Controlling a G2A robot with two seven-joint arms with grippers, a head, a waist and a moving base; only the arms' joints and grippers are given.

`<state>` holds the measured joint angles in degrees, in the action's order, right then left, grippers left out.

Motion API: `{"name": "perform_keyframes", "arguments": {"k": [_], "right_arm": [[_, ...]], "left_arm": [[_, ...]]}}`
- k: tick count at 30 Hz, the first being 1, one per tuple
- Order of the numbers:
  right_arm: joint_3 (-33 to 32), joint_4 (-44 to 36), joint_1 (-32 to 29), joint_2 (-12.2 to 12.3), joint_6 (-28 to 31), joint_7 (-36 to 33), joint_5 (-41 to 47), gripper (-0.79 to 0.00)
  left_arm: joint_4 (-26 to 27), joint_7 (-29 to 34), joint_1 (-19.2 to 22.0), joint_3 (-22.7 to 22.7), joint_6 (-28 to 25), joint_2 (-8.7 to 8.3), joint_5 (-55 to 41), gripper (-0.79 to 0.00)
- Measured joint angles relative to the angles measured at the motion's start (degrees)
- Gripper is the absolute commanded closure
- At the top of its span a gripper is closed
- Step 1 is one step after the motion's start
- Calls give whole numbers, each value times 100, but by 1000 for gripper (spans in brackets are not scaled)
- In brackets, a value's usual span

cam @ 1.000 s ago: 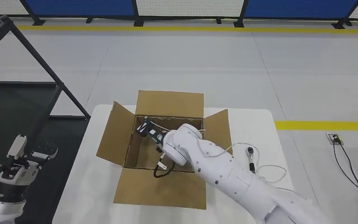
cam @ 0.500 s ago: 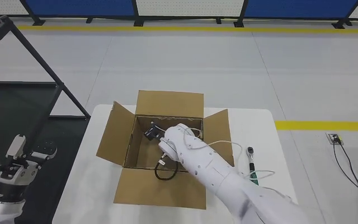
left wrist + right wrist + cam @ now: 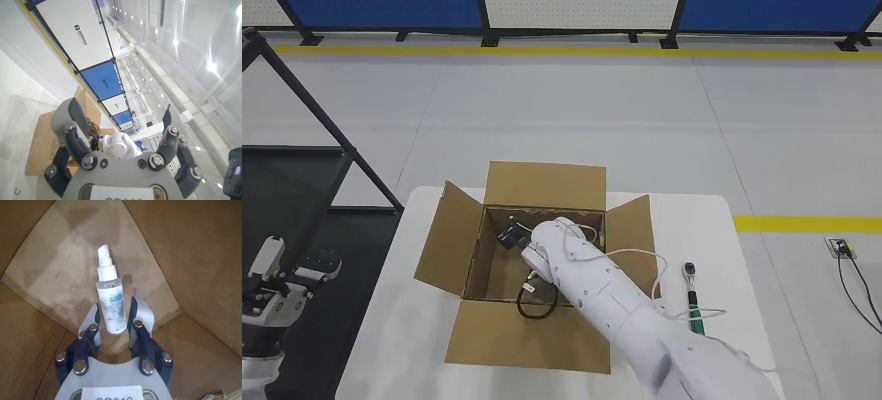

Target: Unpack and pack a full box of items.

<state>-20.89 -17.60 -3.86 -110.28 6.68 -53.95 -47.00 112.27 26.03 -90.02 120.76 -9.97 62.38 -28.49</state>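
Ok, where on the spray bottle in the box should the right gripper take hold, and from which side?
Grip the spray bottle by its labelled cylindrical body, not the narrower white pump head. It seems to lie flat on the box floor with both long sides free, so come from above, fingers across its width. The right gripper straddles the body, open.

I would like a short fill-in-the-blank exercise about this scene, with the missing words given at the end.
1. The spray bottle is inside the ____ box.
2. The bottle's cap is ____.
3. The right pincer has the bottle ____ its fingers.
4. The left pincer is ____, holding nothing.

Missing words: cardboard; white; between; open.
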Motion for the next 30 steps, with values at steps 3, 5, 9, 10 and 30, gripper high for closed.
{"name": "perform_keyframes", "arguments": {"k": [3, 5, 9, 10, 30], "right_arm": [[-102, 13, 96, -26, 75, 226, 90, -382], [-176, -8, 145, -22, 151, 403, 143, -388], [-300, -89, 205, 40, 285, 697, 169, -403], [-331, -125, 213, 63, 310, 770, 168, -413], [-2974, -7188, -2929, 2132, -156, 341, -2005, -582]], "left_arm": [[-35, 9, 50, -25, 22, -2, 10, -785], [-65, 13, 92, -46, 37, -4, 20, -785], [-116, 30, 186, -81, 90, -11, 31, -785], [-123, 35, 208, -92, 104, -13, 38, -785], [-205, 143, 601, -395, 348, -54, 248, -785]]}}
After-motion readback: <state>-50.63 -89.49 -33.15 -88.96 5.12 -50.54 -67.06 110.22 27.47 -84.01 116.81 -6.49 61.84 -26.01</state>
